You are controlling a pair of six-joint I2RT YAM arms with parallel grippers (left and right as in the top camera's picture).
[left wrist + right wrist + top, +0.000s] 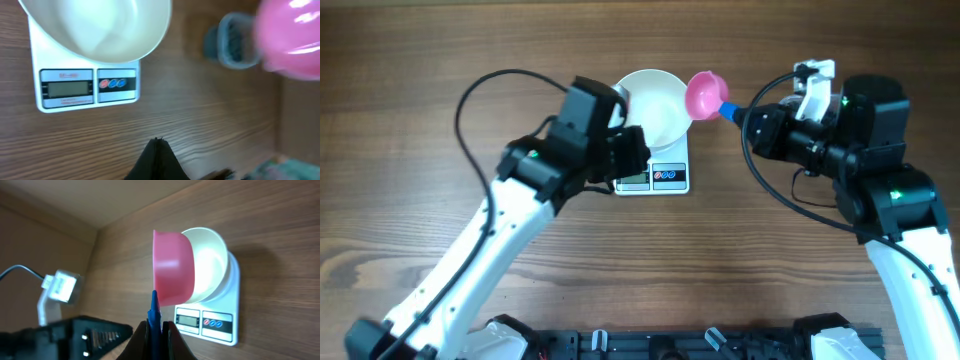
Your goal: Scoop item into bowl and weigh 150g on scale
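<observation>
Overhead: the bowl [655,110] sits on the scale [670,177], a pink scoop [704,94] at its right rim. Left wrist: the bowl looks empty; no beads show anywhere. The left fingers [157,157], pressed together on nothing, hover near the scale's front. Right wrist: the right fingers [172,341] clamp the scoop's blue handle [154,312]. Bowl placed, it seems; scooping, filling and weighing are left.

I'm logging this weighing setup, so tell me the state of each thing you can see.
Round white bowl: on the scale, empty.
White rectangular kitchen scale: carrying the bowl, display unreadable.
Pink round scoop with blue handle: held at the bowl's rim, looks empty.
Right end effector: shut on the scoop's handle.
Left end effector: shut, holding nothing.
</observation>
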